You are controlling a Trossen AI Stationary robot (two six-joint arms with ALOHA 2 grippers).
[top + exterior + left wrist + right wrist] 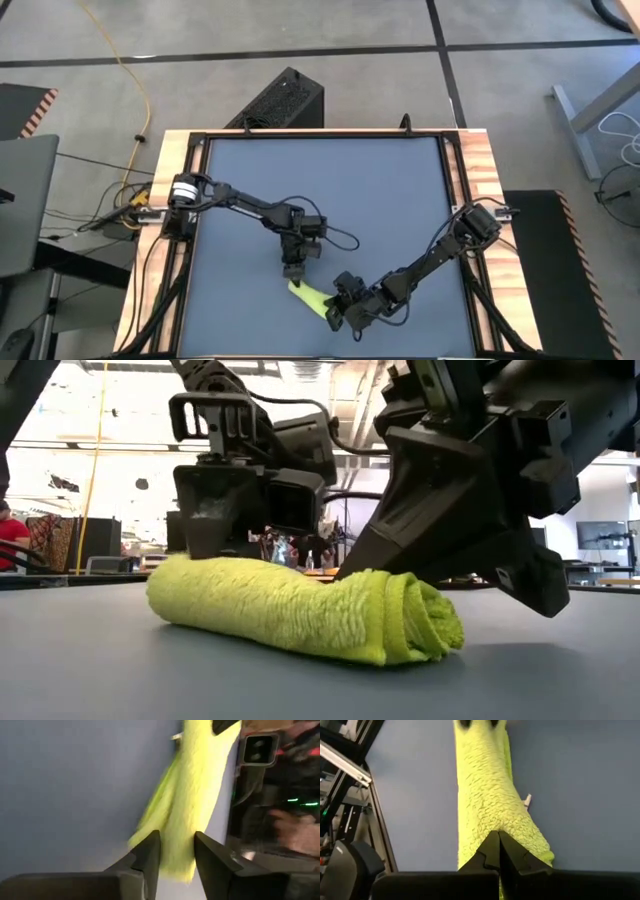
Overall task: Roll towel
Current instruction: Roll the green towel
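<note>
The lime-green towel (310, 298) lies rolled into a thick sausage on the dark blue-grey mat (320, 180), near the table's near edge. In the low view its spiral end (425, 622) is on the right. My left gripper (294, 272) stands over the roll's far-left end, fingers a little apart with towel between them. My right gripper (335, 312) is at the roll's near-right end, fingers shut together. My left gripper is letting go of the top of the roll close to its far-left end (177, 847). The fingers come from above, pointing down, and lie across the roll. The roll lies on the mat. My right gripper presses its shut fingertips (498, 845) onto the upper side of the roll near its near-right end (492, 822), slanting down from the table's right. The roll rests on the mat under them.
The mat's raised black frame (470, 180) borders the work area. Bare mat lies toward the far side and left (250, 170). A black box (280, 100) and cables lie on the floor beyond the table. A person shows far off in the room (10, 530).
</note>
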